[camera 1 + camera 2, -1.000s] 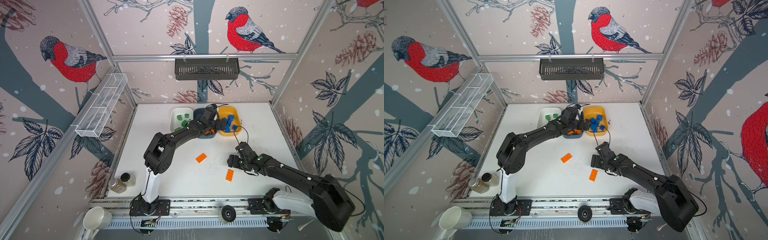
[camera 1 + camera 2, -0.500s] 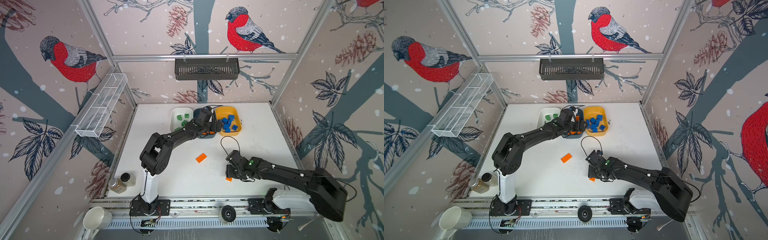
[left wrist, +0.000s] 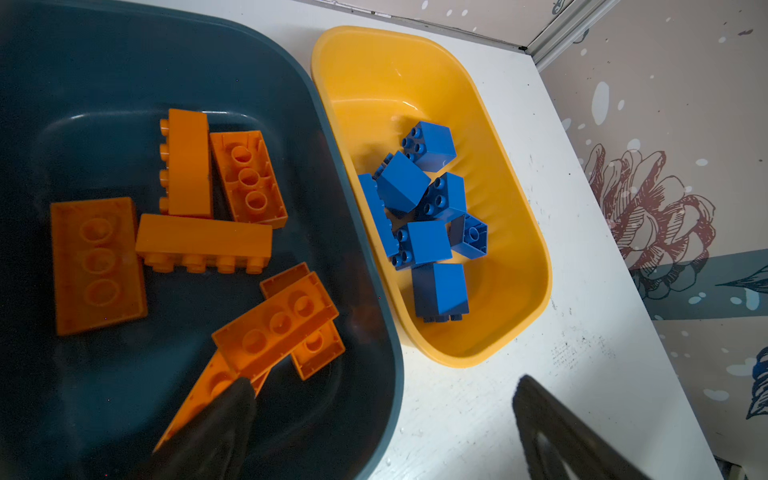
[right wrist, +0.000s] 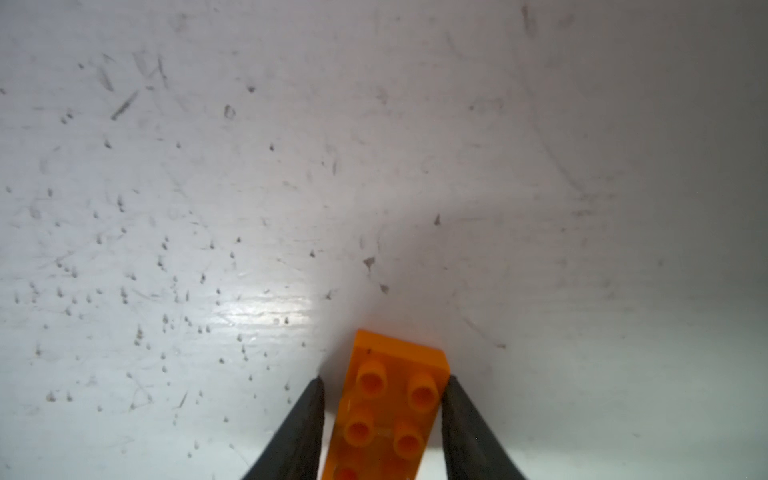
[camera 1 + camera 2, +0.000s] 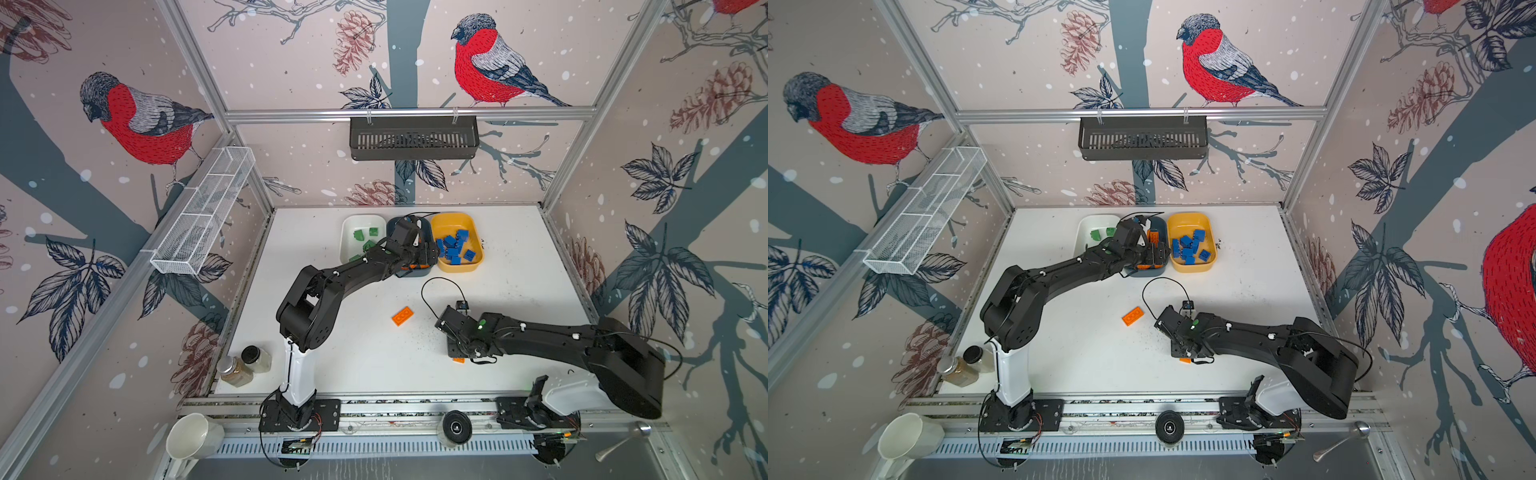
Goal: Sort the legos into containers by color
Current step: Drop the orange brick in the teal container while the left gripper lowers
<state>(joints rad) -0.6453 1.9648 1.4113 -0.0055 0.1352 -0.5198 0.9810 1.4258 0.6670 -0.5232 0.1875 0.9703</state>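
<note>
At the back of the table stand three containers: a white tub (image 5: pixel 348 249) with green legos (image 5: pixel 359 235), a dark teal tub (image 3: pixel 83 62) with several orange legos (image 3: pixel 203 241), and a yellow tub (image 3: pixel 519 232) with several blue legos (image 3: pixel 428 245). My left gripper (image 3: pixel 384 380) hangs open over the teal tub's near rim and holds nothing. My right gripper (image 4: pixel 384 378) is down on the table, closed round an orange lego (image 4: pixel 395 407) lying studs up; in both top views only a corner of it (image 5: pixel 458 360) shows. Another orange lego (image 5: pixel 402 316) lies loose mid-table.
Two spice jars (image 5: pixel 245 365) stand at the front left corner, a white mug (image 5: pixel 193 436) below the rail. A black slotted basket (image 5: pixel 413 137) hangs on the back wall, a wire-mesh tray (image 5: pixel 203 216) on the left wall. A cable loop (image 5: pixel 432 286) rises from the right wrist.
My right gripper has swung toward the front, come down over the nearer orange lego and closed its jaws on it. The left gripper has moved left, open, from the yellow tub's edge back over the teal tub.
</note>
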